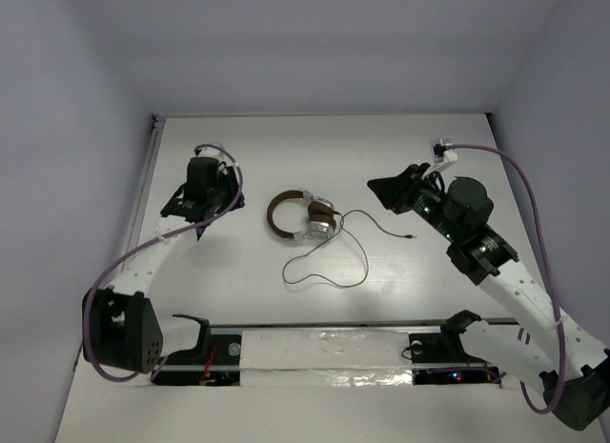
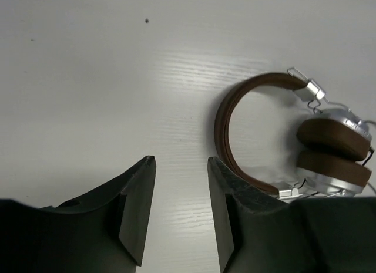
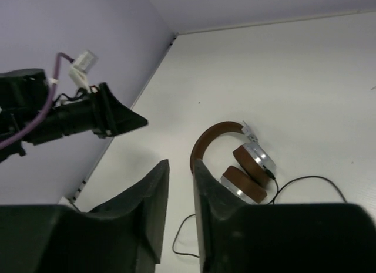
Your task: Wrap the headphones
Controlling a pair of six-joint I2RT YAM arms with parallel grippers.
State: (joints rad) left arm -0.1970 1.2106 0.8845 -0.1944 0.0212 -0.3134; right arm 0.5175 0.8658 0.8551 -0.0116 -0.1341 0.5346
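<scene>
The headphones (image 1: 303, 217) lie flat in the middle of the white table, with a brown headband, silver earcups and brown pads. Their thin dark cord (image 1: 329, 276) loops loosely toward the near side and its plug (image 1: 408, 237) lies to the right. My left gripper (image 1: 212, 214) is open and empty, to the left of the headband (image 2: 226, 114), apart from it. My right gripper (image 1: 378, 188) is open and empty, raised to the right of the headphones (image 3: 247, 164). The cord (image 3: 305, 179) shows in the right wrist view. The grippers show at the bottom of their wrist views, left (image 2: 181, 160) and right (image 3: 181, 162).
Purple walls enclose the table on three sides. A metal strip (image 1: 145, 191) runs along the table's left edge. A foil-covered rail (image 1: 324, 340) with the arm bases lies at the near edge. Thick purple cables (image 1: 519, 167) arc over both arms. The left arm (image 3: 70, 117) shows in the right wrist view.
</scene>
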